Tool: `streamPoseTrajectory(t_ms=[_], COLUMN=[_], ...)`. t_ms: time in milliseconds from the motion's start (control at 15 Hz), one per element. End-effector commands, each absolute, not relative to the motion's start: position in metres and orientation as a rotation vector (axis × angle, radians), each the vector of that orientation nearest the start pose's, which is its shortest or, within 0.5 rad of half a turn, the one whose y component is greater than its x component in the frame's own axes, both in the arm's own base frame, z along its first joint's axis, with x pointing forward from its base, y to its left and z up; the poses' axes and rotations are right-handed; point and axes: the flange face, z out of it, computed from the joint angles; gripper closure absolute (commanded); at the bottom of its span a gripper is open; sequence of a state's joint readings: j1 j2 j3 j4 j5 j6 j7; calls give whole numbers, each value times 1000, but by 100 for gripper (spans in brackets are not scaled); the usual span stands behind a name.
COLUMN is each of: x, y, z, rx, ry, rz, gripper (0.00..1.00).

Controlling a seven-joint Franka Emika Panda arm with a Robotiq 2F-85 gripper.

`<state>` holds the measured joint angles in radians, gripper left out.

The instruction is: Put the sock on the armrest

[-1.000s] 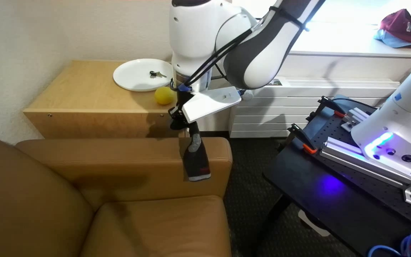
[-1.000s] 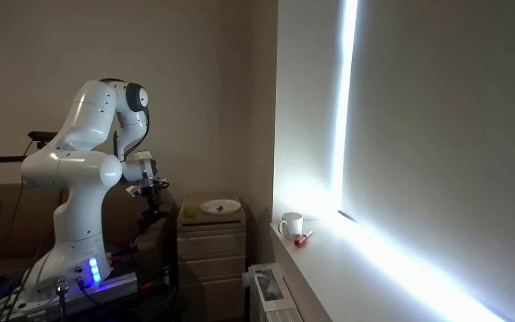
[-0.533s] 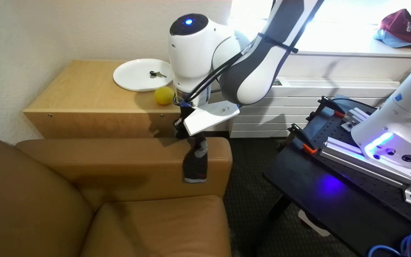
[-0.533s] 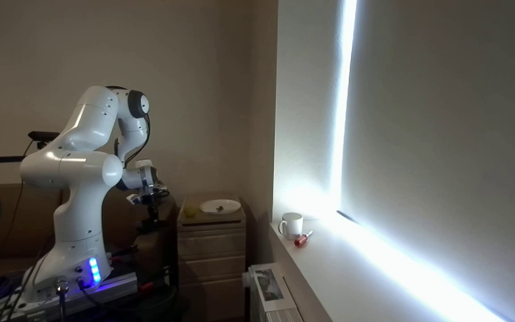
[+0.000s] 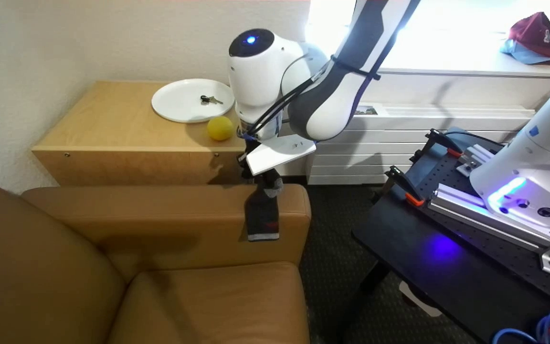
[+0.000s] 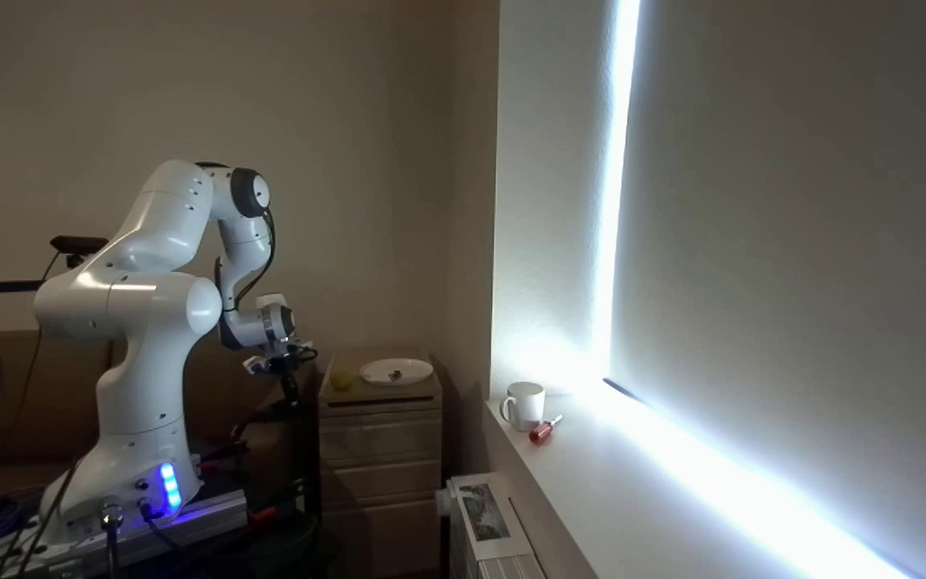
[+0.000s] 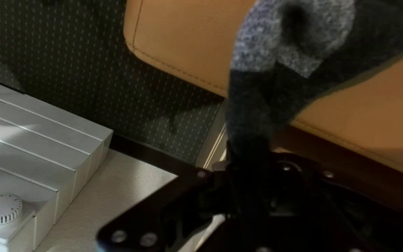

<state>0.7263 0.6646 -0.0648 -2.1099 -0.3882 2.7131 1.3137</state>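
Wrist view and exterior views alike are showing part of the brown armchair (image 5: pixel 203 303), the largest thing I am working over. Beside it, in an exterior view, the light wooden side table (image 5: pixel 117 122) is standing; whether the two are touching, I am not making out. On that side, the wide, flat-topped armrest (image 5: pixel 136 203) is waiting as my goal. On the table the white plate (image 5: pixel 177 105) is lying, playing no part in my job.

My dark grey sock (image 5: pixel 262 215) is hanging from my hold and trailing across the armrest near its front end, its lower end reaching down the inner face; how much fabric is resting on the top is not showing. My gripper (image 7: pixel 250 159) is pinching the sock's upper end by the armrest's table-side edge. I am judging this to be the laying-down step, with release not yet happening. Next, I am thinking, the move is calling for bringing that pinched end inward over the flat top, setting it low so it is not sliding off toward the table, and only then loosening and rising clear.
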Motion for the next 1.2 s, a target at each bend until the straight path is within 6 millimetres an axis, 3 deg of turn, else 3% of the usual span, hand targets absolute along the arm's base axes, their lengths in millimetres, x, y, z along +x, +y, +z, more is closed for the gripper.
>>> streamPoseTrajectory(t_ms=[0,267,533,733,1067,1133], x=[418,405,422,430,407,424], y=[362,383,385,387,396,407], z=[88,103,136,184,269,242], rx=[-3249,-3213,-3160,-3085,-3003,-3016], ry=[355,288,340,351,195,266], rz=[-84,49,-25,-118,-10,-52], gripper=[58,30,2,0,0,0])
